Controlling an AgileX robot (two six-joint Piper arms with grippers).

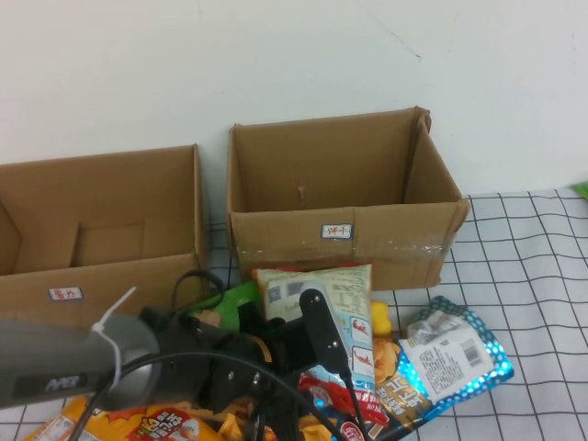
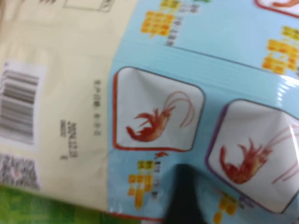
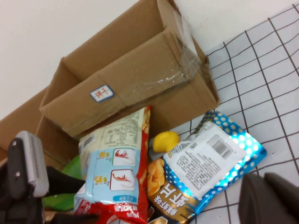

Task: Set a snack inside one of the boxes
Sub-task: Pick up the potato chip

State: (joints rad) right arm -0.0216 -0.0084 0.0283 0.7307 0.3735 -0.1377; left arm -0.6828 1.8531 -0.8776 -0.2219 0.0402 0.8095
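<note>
- The high view takes in both boxes at once: the low box (image 1: 101,216) at 9 o'clock with its white red-marked label, and the taped box (image 1: 344,193) at 12 o'clock, both open-topped against the white wall (image 1: 276,55).
- The snack (image 1: 322,303) stands tilted just in front of the taped box, at 6 o'clock from it, resting on the pile of bags, not in either box.
- The left gripper (image 1: 317,354) sits at the snack, one black finger (image 1: 322,335) laid across the bag's front; the left arm (image 1: 64,363) reaches in from 8 o'clock, cable and white zip tie on its grey link.
- The left wrist view gives the bag's print: barcode, cream panel, pale blue field and two framed red shrimps on the snack (image 2: 159,107), with a dark fingertip (image 2: 184,196) pressed against it. The fingers are closing on the bag.
- The right wrist view also shows the shiny tape on the taped box (image 3: 126,79), the snack (image 3: 117,163) leaning upright with its red end down, and the blue bag (image 3: 205,163) with a yellow item (image 3: 166,140) beside it on the checked cloth (image 3: 266,93).
- The right gripper (image 3: 268,198) appears only as a dark shape in its own view; whether it is open I cannot tell.
- The green bag (image 1: 237,299) peeks from behind the snack at 9 o'clock.
</note>
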